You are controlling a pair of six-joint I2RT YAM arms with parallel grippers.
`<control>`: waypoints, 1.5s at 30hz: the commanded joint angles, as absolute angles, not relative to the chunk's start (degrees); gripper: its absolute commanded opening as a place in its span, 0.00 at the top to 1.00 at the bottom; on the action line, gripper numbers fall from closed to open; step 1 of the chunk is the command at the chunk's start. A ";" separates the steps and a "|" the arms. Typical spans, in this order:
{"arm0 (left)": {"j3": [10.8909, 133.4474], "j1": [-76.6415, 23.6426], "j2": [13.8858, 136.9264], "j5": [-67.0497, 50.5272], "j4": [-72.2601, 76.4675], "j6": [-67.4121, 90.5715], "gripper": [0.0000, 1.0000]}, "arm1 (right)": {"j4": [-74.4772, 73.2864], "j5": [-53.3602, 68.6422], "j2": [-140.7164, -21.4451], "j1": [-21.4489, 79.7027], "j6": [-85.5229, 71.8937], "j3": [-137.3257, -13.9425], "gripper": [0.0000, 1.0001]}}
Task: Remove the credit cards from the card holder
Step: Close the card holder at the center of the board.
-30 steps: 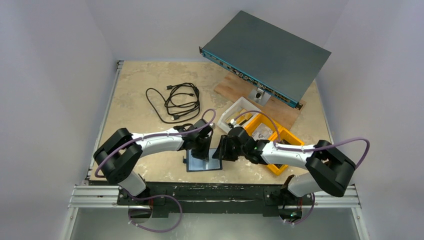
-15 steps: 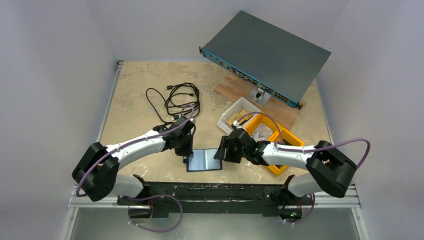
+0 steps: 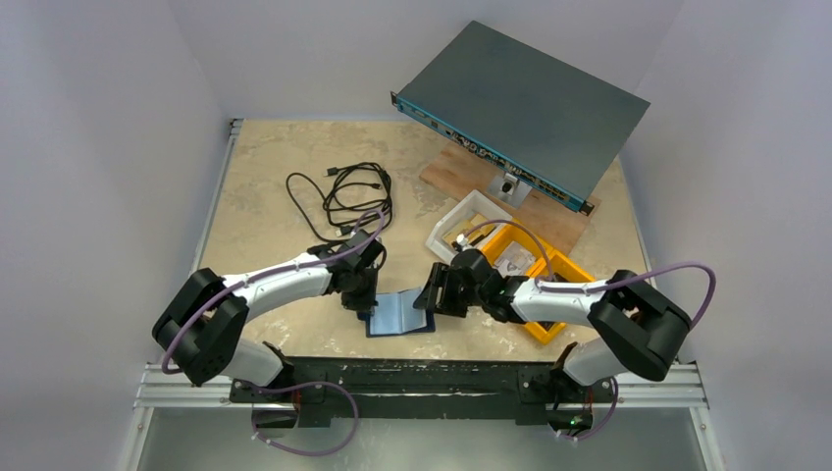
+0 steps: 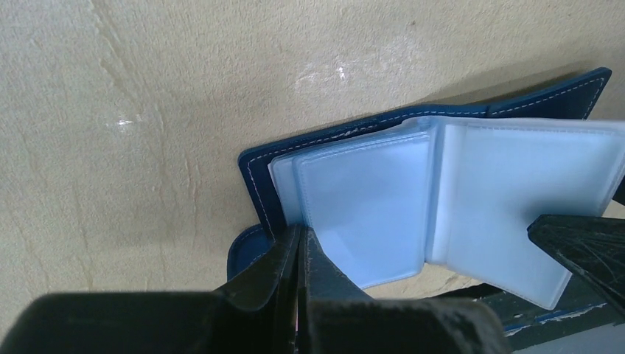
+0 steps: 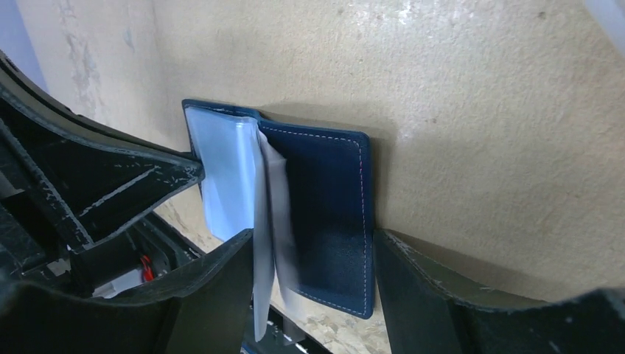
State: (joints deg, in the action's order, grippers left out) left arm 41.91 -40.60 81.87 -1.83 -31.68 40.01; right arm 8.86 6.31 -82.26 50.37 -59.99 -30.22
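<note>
The left end effector (image 4: 298, 254) is closed tight at a corner of the card holder (image 4: 368, 199), and the right end effector (image 5: 311, 243) stands wide astride its cover. Loosely pinned like that, it could slide or fold shut.

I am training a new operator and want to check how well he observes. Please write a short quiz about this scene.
1. True or false: the card holder lies open on the table.
2. Which gripper is shut, the left gripper or the right gripper?
3. The black cable is: A) held by the right gripper; B) coiled on the table; C) inside the card holder.
Key: 1 true; 2 left gripper; 3 B.
</note>
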 commanded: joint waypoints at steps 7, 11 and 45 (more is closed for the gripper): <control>40.78 -40.43 85.90 -1.08 -28.29 40.78 1.00 | 11.02 11.52 -79.66 49.87 -60.64 -30.97 0.41; 40.78 -40.43 86.02 -1.64 -27.78 40.95 1.00 | 11.43 13.35 -76.94 49.57 -61.15 -31.57 0.41; 41.46 -40.44 79.51 -4.60 -28.42 39.56 1.00 | 23.69 23.10 -90.67 49.62 -64.36 -40.12 0.44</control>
